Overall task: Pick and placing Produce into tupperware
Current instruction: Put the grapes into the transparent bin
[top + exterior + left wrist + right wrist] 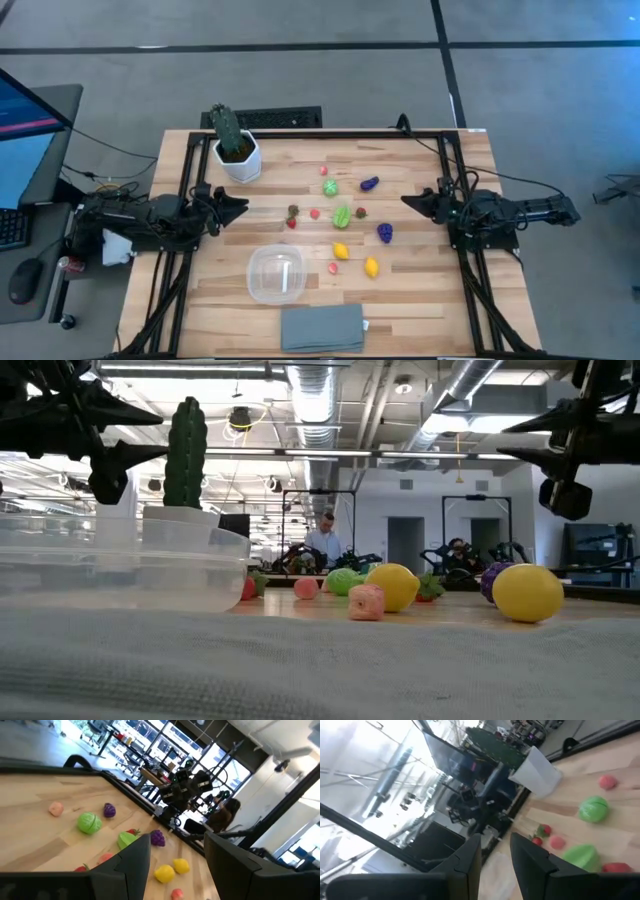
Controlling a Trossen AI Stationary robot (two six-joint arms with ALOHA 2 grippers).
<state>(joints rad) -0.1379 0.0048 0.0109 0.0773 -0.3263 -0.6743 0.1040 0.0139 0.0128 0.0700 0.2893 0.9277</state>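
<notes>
On the bench [420, 300], the empty tupperware [277, 274] lies near the left pincer [240, 207], the produce [342, 216] is scattered between it and the right pincer [408, 201], both narrowly parted, holding nothing.

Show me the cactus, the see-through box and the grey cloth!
cactus [226, 127], high view, its green stem.
tupperware [252, 275], high view, its left rim.
grey cloth [322, 328], high view, its middle.
</notes>
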